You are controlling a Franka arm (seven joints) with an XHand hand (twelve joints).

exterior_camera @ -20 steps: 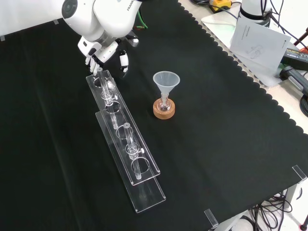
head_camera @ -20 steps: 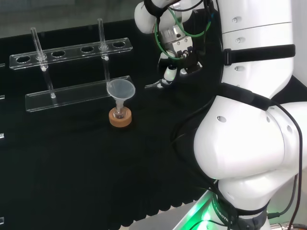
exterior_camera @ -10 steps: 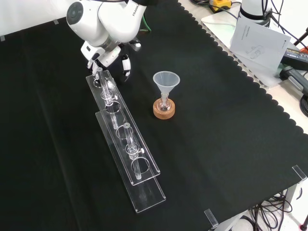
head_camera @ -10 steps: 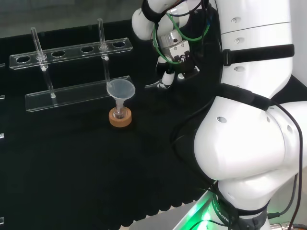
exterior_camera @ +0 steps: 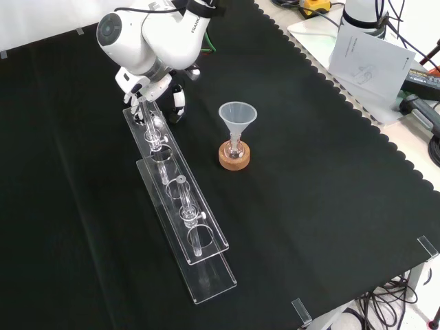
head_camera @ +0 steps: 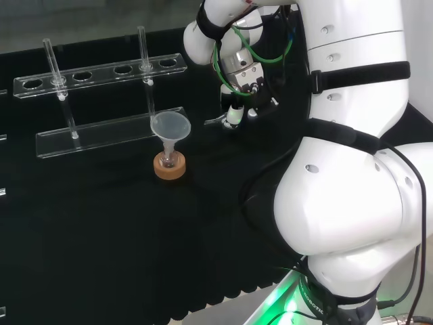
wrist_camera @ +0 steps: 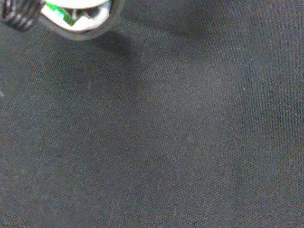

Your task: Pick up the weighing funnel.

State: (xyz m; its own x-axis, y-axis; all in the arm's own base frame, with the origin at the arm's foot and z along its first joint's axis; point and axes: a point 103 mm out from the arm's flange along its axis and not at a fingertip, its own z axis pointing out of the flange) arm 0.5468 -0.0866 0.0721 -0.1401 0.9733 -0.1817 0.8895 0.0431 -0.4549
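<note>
A lab: clear test-tube rack (head_camera: 101,72), funnel (head_camera: 170,126) standing in a small flask (head_camera: 169,160) on cork ring (head_camera: 170,170)

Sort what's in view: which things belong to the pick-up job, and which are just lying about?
Job: hand; weighing funnel on the cloth beside it.
Lying about: funnel in its flask; cork ring; rack with tubes; papers.

Black cloth (wrist_camera: 180,142) close under robot hand (wrist_camera: 78,13)
</note>
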